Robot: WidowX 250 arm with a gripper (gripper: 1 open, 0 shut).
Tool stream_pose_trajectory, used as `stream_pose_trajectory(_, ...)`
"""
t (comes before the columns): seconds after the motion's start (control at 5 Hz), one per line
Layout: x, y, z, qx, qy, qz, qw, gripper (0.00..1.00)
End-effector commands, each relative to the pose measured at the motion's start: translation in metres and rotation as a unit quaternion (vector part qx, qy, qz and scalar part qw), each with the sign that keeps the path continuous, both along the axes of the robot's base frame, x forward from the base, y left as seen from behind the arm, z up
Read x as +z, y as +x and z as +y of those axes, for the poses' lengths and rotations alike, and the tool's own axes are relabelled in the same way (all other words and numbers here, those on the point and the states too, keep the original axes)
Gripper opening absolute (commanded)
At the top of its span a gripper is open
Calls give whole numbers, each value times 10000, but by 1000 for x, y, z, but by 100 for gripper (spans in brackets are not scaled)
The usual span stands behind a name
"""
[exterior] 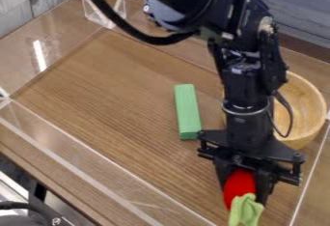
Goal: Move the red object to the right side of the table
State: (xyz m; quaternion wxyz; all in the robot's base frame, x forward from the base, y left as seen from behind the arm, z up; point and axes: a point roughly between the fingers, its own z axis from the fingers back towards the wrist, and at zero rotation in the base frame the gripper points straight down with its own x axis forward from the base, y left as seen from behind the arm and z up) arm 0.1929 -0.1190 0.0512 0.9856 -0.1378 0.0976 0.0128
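Note:
The red object [240,190], a small toy strawberry with a light green leafy top, lies on the table [103,95] near the front right corner, its leaves pointing at the front edge. My gripper [245,183] comes down on it from above and is shut on it, with the black fingers on either side of the red body. The black arm rises behind it and hides part of the wooden bowl.
A flat green rectangular block [188,111] lies just left of the arm. A wooden bowl [306,109] sits at the right edge behind the arm. Low clear acrylic walls [77,143] border the tabletop on all sides.

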Motion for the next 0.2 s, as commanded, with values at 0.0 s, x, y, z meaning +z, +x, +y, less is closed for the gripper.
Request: stream_pose_trajectory(0.0, 10, 11, -1, 55, -108, -168, 9998, 0)
